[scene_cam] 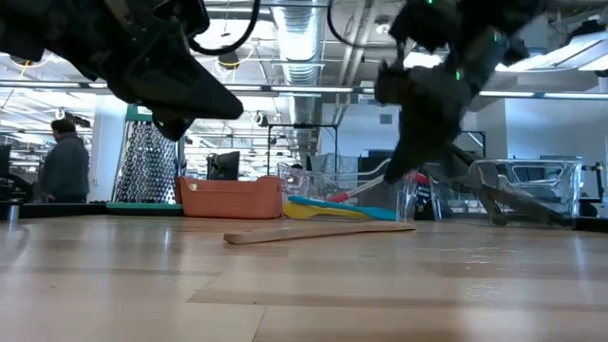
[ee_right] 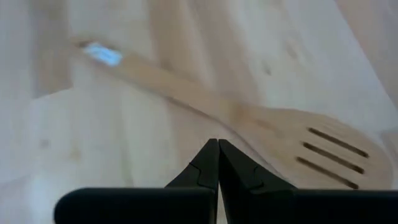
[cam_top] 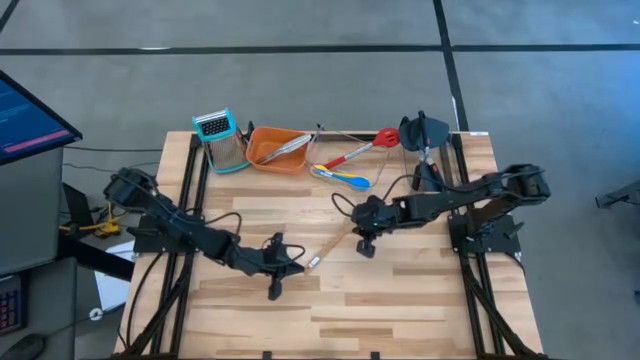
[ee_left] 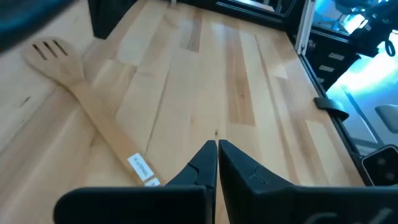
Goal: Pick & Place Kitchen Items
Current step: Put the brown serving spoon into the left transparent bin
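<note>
Lying flat in the middle of the wooden surface [cam_top: 400, 300] is the wooden slotted spatula [cam_top: 333, 247], nothing gripping it. Both hands are pinched fully closed and empty. The left hand [cam_top: 275, 291] hangs just off the spatula's labelled handle end, the right hand [cam_top: 366, 248] sits right over the slotted head. Rest of the utensils are at the back edge: red spoon [cam_top: 365, 147], blue spoon [cam_top: 340, 174] and yellow spoon [cam_top: 352, 183] together, tongs [cam_top: 286, 146] in the orange tray [cam_top: 262, 146], and a metal grater [cam_top: 222, 139] next to it.
</note>
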Controlling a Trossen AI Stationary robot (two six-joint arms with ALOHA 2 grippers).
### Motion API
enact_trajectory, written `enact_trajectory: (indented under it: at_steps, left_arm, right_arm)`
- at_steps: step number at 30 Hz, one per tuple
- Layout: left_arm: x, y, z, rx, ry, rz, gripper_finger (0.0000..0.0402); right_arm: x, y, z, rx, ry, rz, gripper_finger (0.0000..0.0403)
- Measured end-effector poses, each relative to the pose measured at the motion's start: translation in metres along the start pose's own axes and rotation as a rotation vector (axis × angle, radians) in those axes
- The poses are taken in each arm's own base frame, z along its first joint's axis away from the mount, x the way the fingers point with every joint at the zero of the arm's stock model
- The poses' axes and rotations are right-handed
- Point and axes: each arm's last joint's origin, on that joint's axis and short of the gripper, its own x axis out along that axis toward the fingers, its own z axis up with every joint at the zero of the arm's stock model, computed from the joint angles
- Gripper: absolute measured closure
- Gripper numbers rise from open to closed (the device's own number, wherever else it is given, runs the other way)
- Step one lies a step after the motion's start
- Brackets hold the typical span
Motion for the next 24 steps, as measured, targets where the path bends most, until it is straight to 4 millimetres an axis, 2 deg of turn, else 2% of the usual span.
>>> enact_trajectory:
  at_steps: [5, 14, 24]
  left_arm:
    - [0.005, -0.003, -0.001, -0.005, 0.003, 0.003, 0.0400]
    - [0.003, -0.007, 0.002, -0.049, -0.023, 0.003, 0.0400]
    - [0.008, -0.009, -0.010, -0.084, -0.007, 0.043, 0.0400]
  right_arm:
    - [0.014, -0.023, -0.021, 0.095, -0.062, -0.108, 0.0403]
    - [0.014, -0.052, -0.024, 0.151, -0.122, -0.193, 0.0403]
    - [0.024, -0.055, -0.023, 0.152, -0.135, -0.185, 0.0403]
